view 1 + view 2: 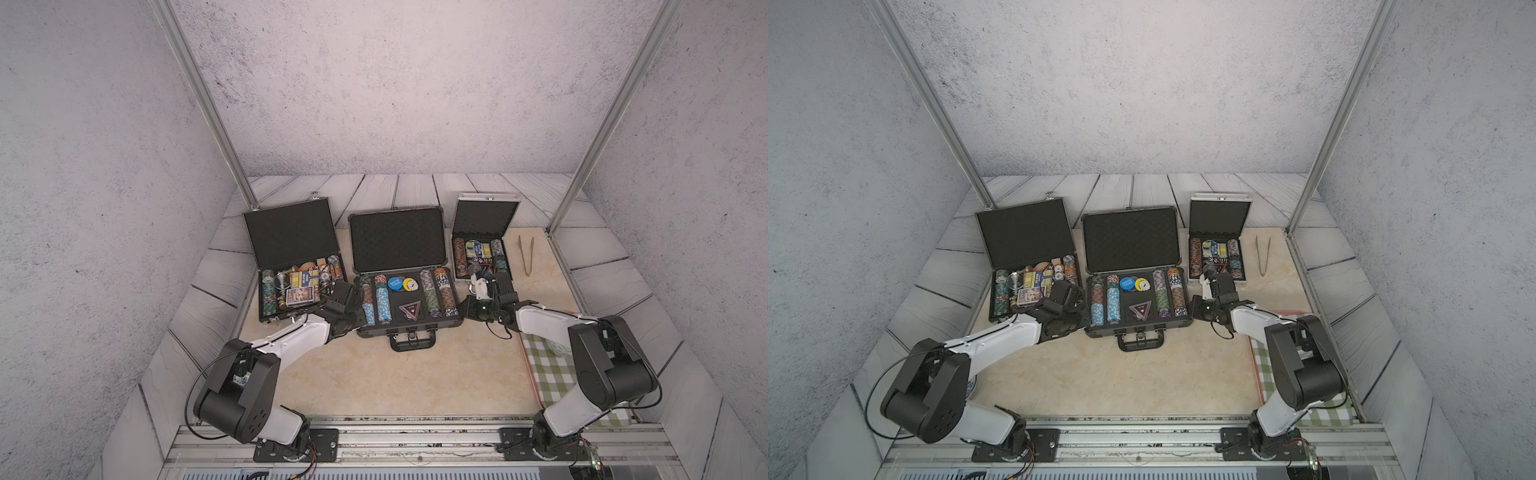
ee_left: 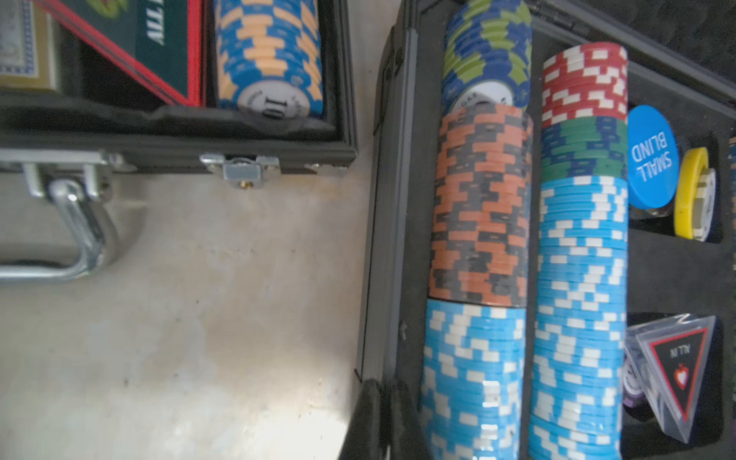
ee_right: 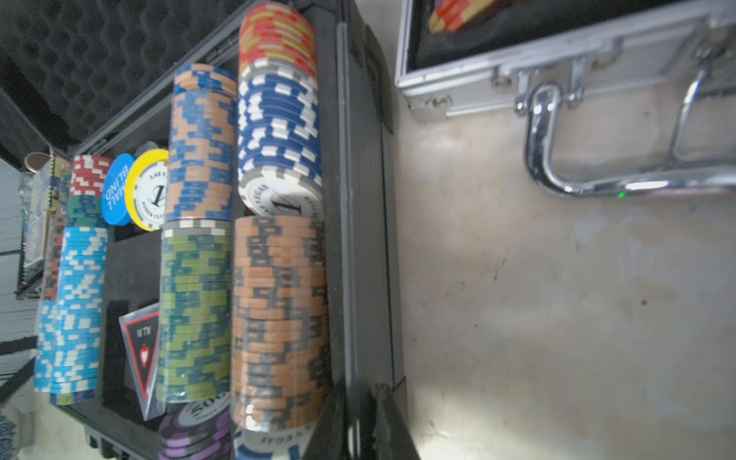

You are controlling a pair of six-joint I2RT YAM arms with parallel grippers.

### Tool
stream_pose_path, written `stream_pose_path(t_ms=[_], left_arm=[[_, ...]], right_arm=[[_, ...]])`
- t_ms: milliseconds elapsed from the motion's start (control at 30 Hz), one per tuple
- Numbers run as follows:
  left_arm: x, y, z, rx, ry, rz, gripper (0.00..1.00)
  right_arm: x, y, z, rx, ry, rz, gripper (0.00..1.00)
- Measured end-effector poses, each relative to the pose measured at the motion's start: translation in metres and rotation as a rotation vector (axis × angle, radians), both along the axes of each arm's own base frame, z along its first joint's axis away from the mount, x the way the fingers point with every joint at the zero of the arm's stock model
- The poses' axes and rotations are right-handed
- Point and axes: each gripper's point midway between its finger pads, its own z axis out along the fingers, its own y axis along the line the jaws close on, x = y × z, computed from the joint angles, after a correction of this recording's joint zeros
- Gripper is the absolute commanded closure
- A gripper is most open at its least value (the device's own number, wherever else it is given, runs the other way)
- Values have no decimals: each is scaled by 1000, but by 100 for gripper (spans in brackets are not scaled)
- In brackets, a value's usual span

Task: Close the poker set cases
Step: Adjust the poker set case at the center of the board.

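On the counter (image 1: 395, 374), three poker set cases stand in a row, every lid raised. None is closed yet.

Leftmost: the flat black case (image 1: 286, 237), lid upright at the back, metal handle (image 2: 81, 229) toward the robot, tray full.

Beside it: the left tool (image 2: 383, 422), fingers nearly together and most likely pinching something thin. It sits low at the outer left wall of the large dark-grey case (image 1: 397, 243), in the gap between that case and the black one.

Centre: the large dark-grey case, lid standing at the back edge. Its chip rows (image 2: 482, 207) and the blue button (image 2: 653, 157) sit in the foam tray.

Right of it: the right tool (image 3: 364, 428), low at that case's right wall, with the small silver case (image 1: 486, 198) just beyond. Its fingers are slightly apart; whether they are nipping the wall cannot be told.

Rightmost: the small silver case, lid up, with wooden tongs (image 1: 527, 255) lying apart from it.

Assessment: the step in hand appears to be closing the centre case with both arms.

Recommendations:
- Lift both tools clear of the side walls before travelling back.
- Engage the lid high and behind, one tool per side.
- Bring it forward evenly, so that it does not twist.
- Keep both tools out of the closing seam.
- Check that no chip or button stands proud enough to block the lid.
- Avoid nudging either neighbouring case.
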Motion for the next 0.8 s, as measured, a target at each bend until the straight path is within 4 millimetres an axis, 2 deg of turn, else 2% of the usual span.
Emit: stream_pose_path(t_ms=[133,267,433,533,633,800], left_arm=[[-3,2,1,25,49,0,82],[-9,13,2,50,116,1,75],[-14,25,9,68,171,-12,71],[-14,37,20,106,183,-6,70],[-1,41,39,129,144,-6,66],[38,35,82,137,9,-30,52]], right_arm=[[-6,-3,0,-17,39,-9,65],[-19,-6,2,-56,103,-4,56],[-43,-14,8,-130,194,19,48],[-45,-19,16,-173,217,25,44],[-37,-20,30,-197,198,24,41],[-19,-15,59,-187,137,23,38]])
